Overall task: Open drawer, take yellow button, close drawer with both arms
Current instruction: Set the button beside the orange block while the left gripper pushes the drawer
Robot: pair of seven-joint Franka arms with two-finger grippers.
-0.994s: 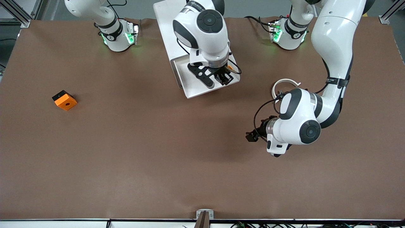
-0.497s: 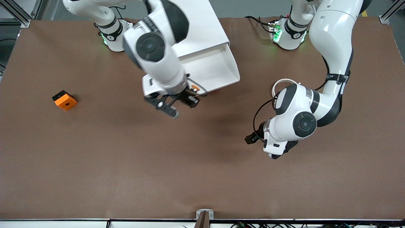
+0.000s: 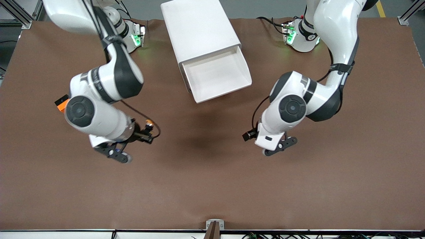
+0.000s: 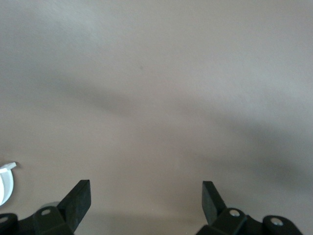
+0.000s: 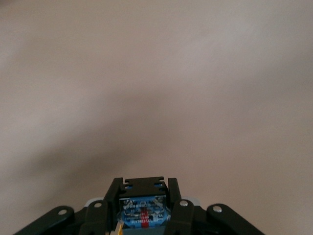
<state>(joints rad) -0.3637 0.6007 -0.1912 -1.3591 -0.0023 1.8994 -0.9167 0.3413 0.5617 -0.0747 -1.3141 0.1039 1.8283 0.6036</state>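
Button (image 5: pixel 143 216), a tiny push button with an orange-yellow cap, black body and bluish base, is found clamped in the right pincer (image 3: pixel 146 132) at the lower left of the front view, over bare brown table (image 3: pixel 212 186). In the right wrist view the bluish base is seen pinched between the two black fingers (image 5: pixel 115 196), which are closed tight upon it. In the front view only the small orange-yellow cap shows at the pincer tip.

The wide shallow white drawer (image 3: pixel 217 78), uppermost in the white boxy cabinet (image 3: pixel 199 30), is observed at the upper centre of the front view, pulled out, with nothing visible in it. The opening step and the removal of the button are therefore judged complete.

The left pincer (image 3: pixel 249 135) is located at right of centre in the front view, over bare table and well apart from the drawer. Its fingers (image 4: pixel 78 198) are spread wide in the left wrist view and nothing is held between them.

An orange square block (image 3: pixel 60 103) with a black part is partly hidden by the right arm at the left of the front view. Part of a white curved piece (image 4: pixel 6 178) shows at the edge of the left wrist view; what it is cannot be told.

Outstanding, by judgement: the drawer is not yet shut. The empty left pincer appears the likelier one to push it closed.
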